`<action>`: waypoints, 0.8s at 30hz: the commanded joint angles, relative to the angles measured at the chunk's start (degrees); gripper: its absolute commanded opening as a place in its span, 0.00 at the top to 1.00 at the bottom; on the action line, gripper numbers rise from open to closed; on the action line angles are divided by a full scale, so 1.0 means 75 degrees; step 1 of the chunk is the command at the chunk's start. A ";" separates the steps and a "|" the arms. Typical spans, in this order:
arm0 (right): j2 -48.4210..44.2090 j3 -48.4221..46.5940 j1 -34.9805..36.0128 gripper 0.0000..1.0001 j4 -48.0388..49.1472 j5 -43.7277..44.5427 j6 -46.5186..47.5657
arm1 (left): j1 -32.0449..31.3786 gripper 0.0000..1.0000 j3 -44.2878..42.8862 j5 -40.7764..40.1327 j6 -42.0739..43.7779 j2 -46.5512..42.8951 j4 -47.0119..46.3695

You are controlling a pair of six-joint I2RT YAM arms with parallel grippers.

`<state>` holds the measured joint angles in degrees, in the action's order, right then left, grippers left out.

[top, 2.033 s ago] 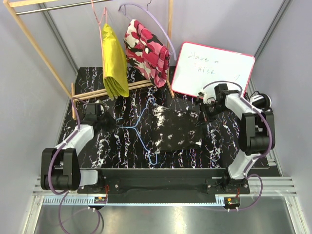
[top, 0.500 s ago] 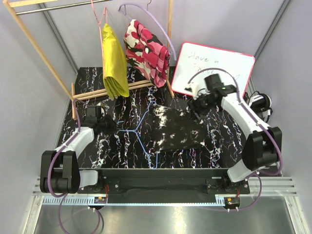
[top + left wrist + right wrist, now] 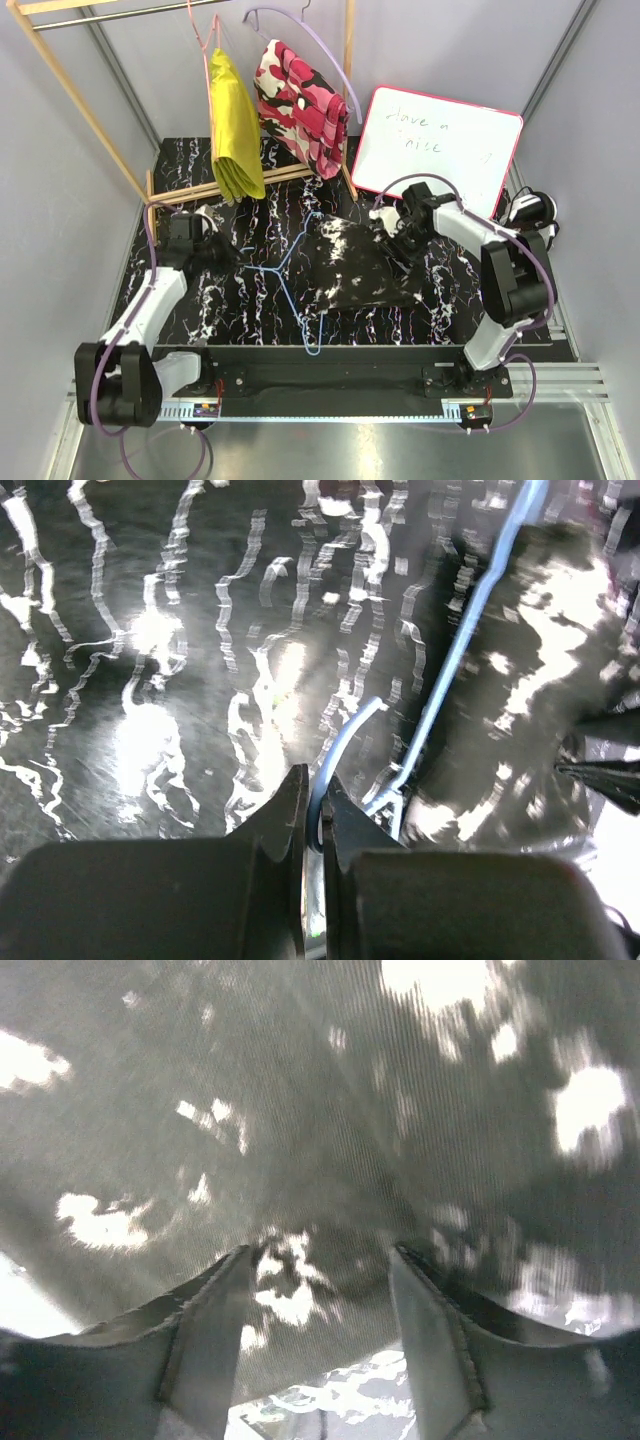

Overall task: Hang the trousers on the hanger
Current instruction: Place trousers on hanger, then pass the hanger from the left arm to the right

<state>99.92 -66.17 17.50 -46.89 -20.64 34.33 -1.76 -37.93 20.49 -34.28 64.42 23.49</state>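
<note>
Left claw pinched on hanger wire; right claw spread over trousers.
Trousers [image 3: 362, 265] lie flat around the middle of the worktop [image 3: 200, 170], slightly toward its right edge. Hanger [image 3: 287, 272] is held up off the worktop at its hook end, its right side meeting the trousers' left edge and its hook end toward the left edge. Left gripper [image 3: 312, 815] is clamped narrow on the blue wire. Right gripper [image 3: 320, 1260] is at the trousers' far right part, jaws wide apart, spotted fabric directly below, nothing gripped.
</note>
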 commanded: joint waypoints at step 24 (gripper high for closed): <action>-0.4533 -0.1174 0.2939 0.04 0.2982 -0.0651 0.1738 | -0.3983 1.00 -0.7351 0.1861 0.1934 0.0057 0.2154</action>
<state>69.01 -75.05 34.30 -29.74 -33.50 39.07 -28.95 -86.30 28.03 -20.34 62.33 43.05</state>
